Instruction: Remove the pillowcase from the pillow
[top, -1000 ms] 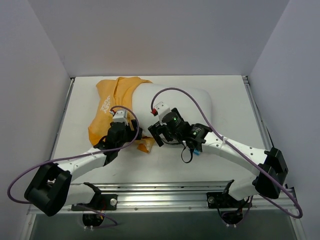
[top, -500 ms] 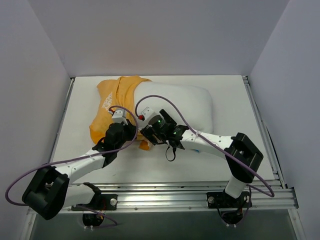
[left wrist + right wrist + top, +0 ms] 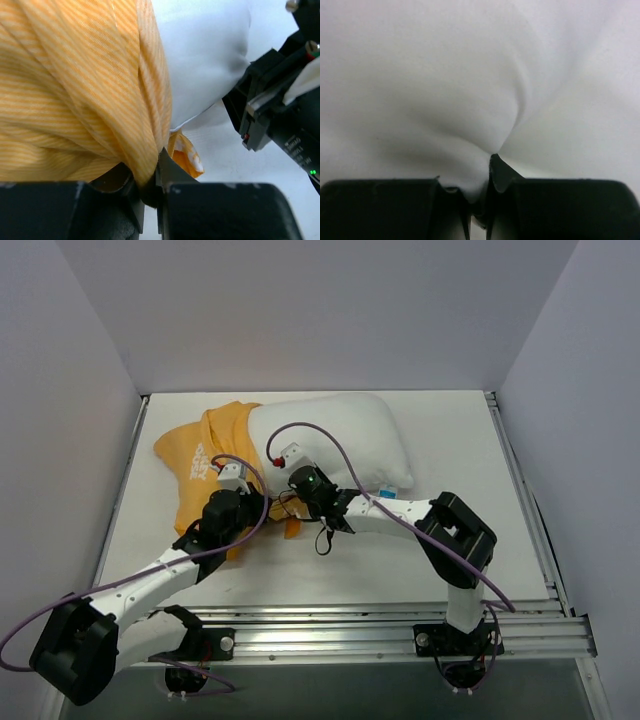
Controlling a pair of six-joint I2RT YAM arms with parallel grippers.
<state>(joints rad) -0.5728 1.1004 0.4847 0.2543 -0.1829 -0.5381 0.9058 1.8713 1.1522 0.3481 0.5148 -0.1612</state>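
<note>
2 pinches | left gripper (image 3: 150, 186) on pillowcase (image 3: 75, 100) | right gripper (image 3: 479, 196) on pillow (image 3: 445, 95)

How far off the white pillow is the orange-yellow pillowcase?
Partly off: the orange-yellow fabric pillowcase bunches over only the left end of the plump white pillow; the rest lies bare.

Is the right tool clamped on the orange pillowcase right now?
No, the right tool pinches a fold of the plain white pillow, as its wrist view shows.

Left end of the pillow (image 3: 345, 435) within the pillowcase (image 3: 228, 430); white lettering (image 3: 203, 462) illegibly small.
</note>
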